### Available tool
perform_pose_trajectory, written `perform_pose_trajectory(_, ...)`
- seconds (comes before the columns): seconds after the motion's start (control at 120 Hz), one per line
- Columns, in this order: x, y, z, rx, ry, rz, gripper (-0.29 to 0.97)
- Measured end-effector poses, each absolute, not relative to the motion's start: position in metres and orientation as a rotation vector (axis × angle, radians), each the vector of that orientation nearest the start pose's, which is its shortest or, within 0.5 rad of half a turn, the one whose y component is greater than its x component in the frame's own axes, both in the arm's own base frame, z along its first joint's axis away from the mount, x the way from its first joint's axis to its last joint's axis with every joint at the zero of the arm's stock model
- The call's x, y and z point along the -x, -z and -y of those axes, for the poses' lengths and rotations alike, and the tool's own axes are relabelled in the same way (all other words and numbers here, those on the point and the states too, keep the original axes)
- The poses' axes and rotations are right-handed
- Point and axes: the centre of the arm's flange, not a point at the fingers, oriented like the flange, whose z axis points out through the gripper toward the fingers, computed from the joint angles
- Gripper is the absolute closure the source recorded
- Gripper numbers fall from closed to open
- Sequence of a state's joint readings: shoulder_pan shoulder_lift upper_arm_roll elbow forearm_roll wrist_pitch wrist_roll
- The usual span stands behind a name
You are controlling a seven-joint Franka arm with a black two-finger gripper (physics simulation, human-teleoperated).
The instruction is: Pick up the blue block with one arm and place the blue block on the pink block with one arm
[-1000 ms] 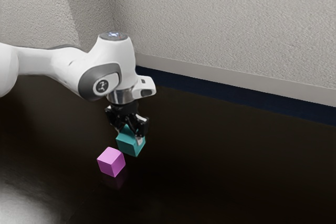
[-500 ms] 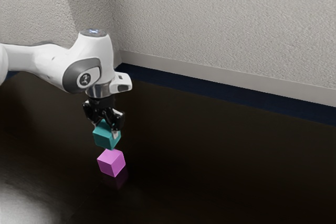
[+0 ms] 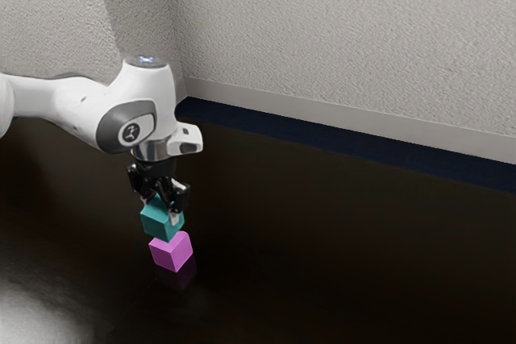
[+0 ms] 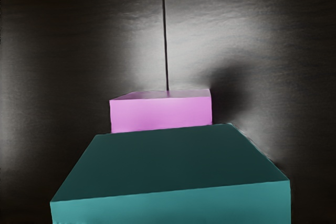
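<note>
Soft, even light is falling on the pale wall, leaving it bright, while the dark table is lying dim. In the exterior view a hazy white glare is spreading across the table's gloss at 7 o'clock. The pink block is throwing a faint reflection at its 6 o'clock. In the wrist view a pale sheen is glowing on the table around the pink block, a dark shadow is lying just beside it, and the blue block is showing a dim top and a brighter side.

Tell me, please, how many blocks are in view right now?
2. The blue block is gripped in the claw, right above the pink block, which sits on the dark table. The arm or the blue block could hide another.
</note>
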State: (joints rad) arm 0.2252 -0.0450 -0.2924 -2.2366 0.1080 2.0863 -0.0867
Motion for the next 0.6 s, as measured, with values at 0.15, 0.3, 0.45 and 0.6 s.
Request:
perform_pose_trajectory(0.15, -0.500, -0.373, 0.019, 3.025, -0.175, -0.044, 0.37)
perform_pose_trajectory(0.3, -0.501, -0.369, 0.021, 3.027, -0.181, -0.064, 0.37)
perform_pose_trajectory(0.45, -0.502, -0.369, 0.023, 3.023, -0.174, -0.087, 0.37)
perform_pose_trajectory(0.6, -0.503, -0.366, 0.021, 3.019, -0.179, -0.094, 0.37)
